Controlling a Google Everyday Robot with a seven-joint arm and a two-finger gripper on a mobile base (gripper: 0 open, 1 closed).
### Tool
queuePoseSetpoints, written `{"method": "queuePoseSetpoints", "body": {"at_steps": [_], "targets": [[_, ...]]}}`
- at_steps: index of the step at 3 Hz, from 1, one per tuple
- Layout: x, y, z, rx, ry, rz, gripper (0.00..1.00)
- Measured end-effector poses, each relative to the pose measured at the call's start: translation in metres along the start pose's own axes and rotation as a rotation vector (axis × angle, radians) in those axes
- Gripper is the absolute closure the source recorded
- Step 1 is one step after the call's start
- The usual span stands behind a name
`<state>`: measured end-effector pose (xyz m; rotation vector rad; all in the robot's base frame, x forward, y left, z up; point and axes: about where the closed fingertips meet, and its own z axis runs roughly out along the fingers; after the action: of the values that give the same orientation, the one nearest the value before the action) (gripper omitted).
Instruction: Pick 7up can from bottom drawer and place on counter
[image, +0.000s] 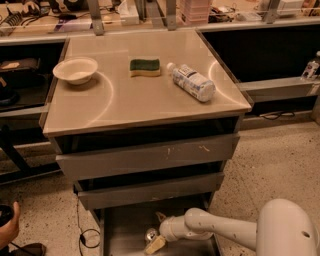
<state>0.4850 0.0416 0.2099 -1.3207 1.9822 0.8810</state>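
**Gripper Reaching Into the Bottom Drawer Beside the 7up Can**

The robot's white arm (227, 231) is stretching in from the lower right, low to the floor, and is putting the gripper (156, 243) inside the bottom drawer (125, 231), which is standing pulled out beneath the two drawers above it. The 7up can (151, 234) is sitting upright on the drawer's grey floor, its shiny round top facing up, and the gripper's tan tip is lying right against it on the near side. The gripper is wide open, not clamped on the can.

Up on the counter (145, 107), a white bowl (75, 70) is resting near the left edge, a green and yellow sponge (145, 67) is lying near the middle at the back, and a clear plastic bottle (193, 82) is lying on its side to the right of the sponge. A person's hand (8, 227) is showing at the lower left edge.
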Motion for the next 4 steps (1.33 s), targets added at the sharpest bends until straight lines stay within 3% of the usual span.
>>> {"method": "queuePoseSetpoints", "body": {"at_steps": [3, 4], "targets": [[0.031, 0.004, 0.021, 0.001, -0.006, 0.045, 0.0], [0.031, 0.004, 0.021, 0.001, -0.006, 0.045, 0.19]]}}
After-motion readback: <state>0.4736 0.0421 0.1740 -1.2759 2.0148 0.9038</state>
